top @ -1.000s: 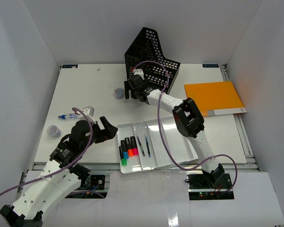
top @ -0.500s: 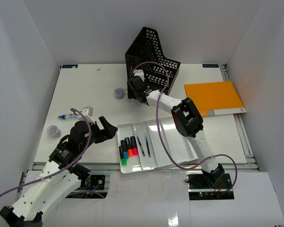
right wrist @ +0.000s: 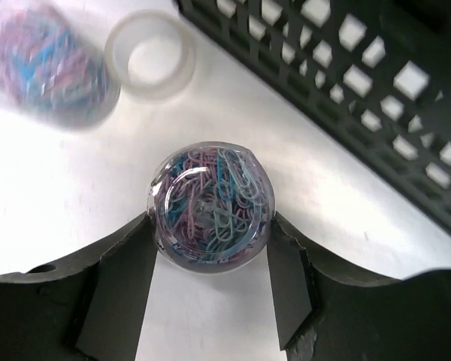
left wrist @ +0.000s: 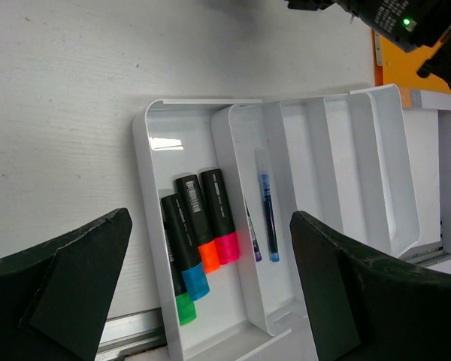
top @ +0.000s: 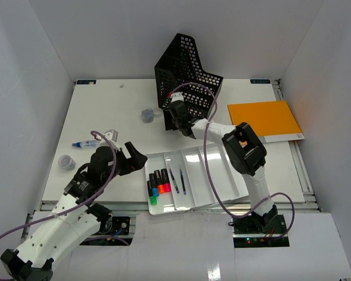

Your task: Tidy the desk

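Right wrist view shows the right gripper [right wrist: 209, 252] clamped on a clear clip jar [right wrist: 210, 207], one finger pressing each side; the jar is packed with pink, blue and purple clips. Beyond it on the white desk [right wrist: 60, 195] lie a round clear lid [right wrist: 150, 53] and a blurred second jar [right wrist: 52, 64], with a black mesh rack [right wrist: 361, 83] to the right. From the top camera, the desk is the white tabletop walled by white panels, and the right arm reaches to its far middle, just in front of the rack. An orange folder [top: 263, 120] lies at the far right. The left gripper [top: 136, 157] hovers at the near left with its jaws spread wide and nothing between them, just beside a white tray [left wrist: 141, 165]. The tray's left compartment holds four highlighters [left wrist: 203, 226], and the next one holds two pens [left wrist: 264, 203]. A third jar [top: 66, 161] and a blue-tipped bottle [top: 82, 143] sit near the desk's left edge.
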Robot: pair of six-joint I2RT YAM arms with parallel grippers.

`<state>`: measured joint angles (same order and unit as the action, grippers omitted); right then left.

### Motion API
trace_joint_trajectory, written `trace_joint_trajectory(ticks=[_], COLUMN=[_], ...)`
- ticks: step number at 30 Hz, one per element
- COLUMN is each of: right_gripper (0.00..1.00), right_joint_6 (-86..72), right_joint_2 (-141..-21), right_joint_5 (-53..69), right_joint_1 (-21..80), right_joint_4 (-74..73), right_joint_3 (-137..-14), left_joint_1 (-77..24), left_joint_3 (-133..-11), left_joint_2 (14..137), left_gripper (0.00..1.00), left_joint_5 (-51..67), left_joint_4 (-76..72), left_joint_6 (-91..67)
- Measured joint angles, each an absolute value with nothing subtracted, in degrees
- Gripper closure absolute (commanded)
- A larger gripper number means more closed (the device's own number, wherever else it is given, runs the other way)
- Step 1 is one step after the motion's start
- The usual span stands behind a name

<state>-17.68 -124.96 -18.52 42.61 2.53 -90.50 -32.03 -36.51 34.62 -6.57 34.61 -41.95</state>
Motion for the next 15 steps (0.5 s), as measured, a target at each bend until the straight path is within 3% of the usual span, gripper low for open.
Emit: trace_joint_trajectory(ticks=[10, 15], right_gripper=[0.92, 0.92], right_joint_6=[-4.6, 6.3], right_joint_2=[-101.3, -88.3], right_joint_5=[0.7, 18.4], right_joint_1=[42.4, 41.3], right_joint_4=[7.0, 5.9], right_joint_3=[-71.6, -63.6], left_joint_1=[-32.0, -32.0], left_joint_3=[-37.4, -41.9], left_joint_2=[46.4, 54.2], left_gripper=[0.02, 0.02], left_joint_5=[-4.1, -4.4], left_joint_4=[28.6, 26.7], left_joint_6=[-40.7, -38.1])
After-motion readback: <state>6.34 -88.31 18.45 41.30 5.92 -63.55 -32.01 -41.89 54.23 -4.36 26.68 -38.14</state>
